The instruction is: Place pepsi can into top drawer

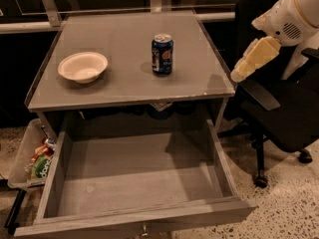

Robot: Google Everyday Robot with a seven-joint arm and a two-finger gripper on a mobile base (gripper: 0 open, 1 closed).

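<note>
We saw the pepsi can (162,54) standing upright on the grey tabletop (124,86), toward the front and a little right of the middle, its silver top up and its round logo turned to the right. It stood well apart from the white bowl (82,66), which sat open side up on the left part of the same surface.

Below the tabletop the top drawer (134,183) was pulled fully out toward us. Its flat grey bottom was bare, and the small metal knob (144,229) showed at the lower edge of its front panel.

The gripper (238,75) hung in the air off the right edge of the table. It was a pale yellow piece at the end of the white arm (289,19), slanting down and to the left, with its tip near the table's right front corner but not touching it. It had hold of nothing and stood well clear of the can. Whether it was open or closed we could not tell.

Behind the gripper stood a black office chair (291,118), and to the left of the drawer was a tray (22,158) holding coloured snack packets.
</note>
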